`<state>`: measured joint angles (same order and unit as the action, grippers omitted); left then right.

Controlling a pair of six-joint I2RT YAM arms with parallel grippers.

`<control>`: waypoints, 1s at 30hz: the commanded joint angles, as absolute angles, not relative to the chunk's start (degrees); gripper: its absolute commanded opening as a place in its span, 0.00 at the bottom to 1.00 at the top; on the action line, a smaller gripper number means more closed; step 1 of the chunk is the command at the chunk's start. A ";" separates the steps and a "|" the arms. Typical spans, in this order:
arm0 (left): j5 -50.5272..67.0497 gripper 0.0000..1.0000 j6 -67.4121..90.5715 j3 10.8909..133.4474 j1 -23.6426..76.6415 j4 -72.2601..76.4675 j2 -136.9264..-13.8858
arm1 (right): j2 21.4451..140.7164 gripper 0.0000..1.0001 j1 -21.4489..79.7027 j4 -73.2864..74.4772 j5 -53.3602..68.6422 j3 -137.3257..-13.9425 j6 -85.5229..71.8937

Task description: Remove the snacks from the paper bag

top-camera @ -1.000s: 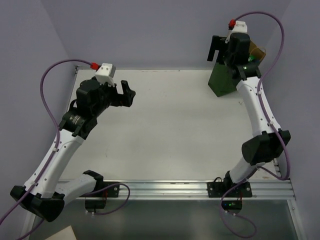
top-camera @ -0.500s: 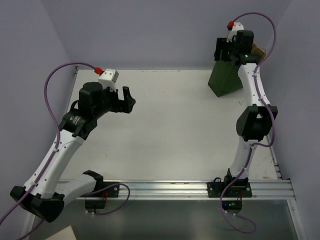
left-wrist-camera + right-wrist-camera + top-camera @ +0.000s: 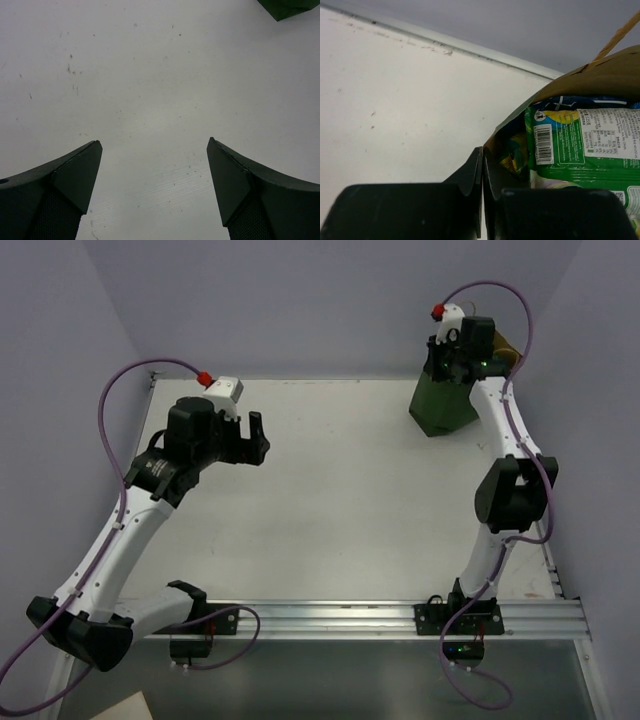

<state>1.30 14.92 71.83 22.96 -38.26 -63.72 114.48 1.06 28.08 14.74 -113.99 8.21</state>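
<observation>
Our right hand (image 3: 482, 152) clenches the bag (image 3: 600, 75) rim at two o'clock, snacks (image 3: 580, 145) inside; our left hand (image 3: 153, 142) hangs released over the worktop (image 3: 150, 75) at ten.

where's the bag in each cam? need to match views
Top external: bag stands at the far right of the table.
Left wrist: bag, only a green corner, top right.
Right wrist: bag on the right, open, snacks inside.
Shared landmark: the white table.
</observation>
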 commanded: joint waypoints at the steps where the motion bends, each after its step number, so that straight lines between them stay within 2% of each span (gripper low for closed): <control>1: 1.32 0.94 12.92 75.41 23.12 -37.18 -63.63 | 102.96 0.00 8.23 30.50 20.39 -105.16 12.56; 9: 0.53 0.94 10.64 78.57 23.12 -36.39 -65.48 | 88.78 0.00 20.47 35.15 21.36 -85.81 15.29; 12: 0.53 0.94 10.11 79.98 23.12 -36.30 -66.18 | 83.51 0.00 25.21 36.12 17.42 -80.88 15.82; 23: 1.49 0.93 10.90 83.14 23.12 -36.39 -67.15 | 74.45 0.00 30.59 43.42 20.21 -76.38 13.10; 26: 1.23 0.92 10.90 83.49 23.12 -36.47 -67.50 | 74.70 0.06 30.76 43.94 20.56 -76.81 12.13; 29: 0.79 0.92 10.90 84.02 23.12 -36.56 -67.76 | 76.20 0.22 30.67 45.52 20.39 -81.45 10.46; 30: 0.62 0.92 10.90 84.20 23.12 -36.48 -67.85 | 76.64 0.31 30.76 45.96 20.48 -82.69 10.02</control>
<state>1.02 11.38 81.58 22.96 -37.85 -67.57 76.01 30.48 43.11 19.57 -77.97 12.05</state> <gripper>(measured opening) 0.925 0.249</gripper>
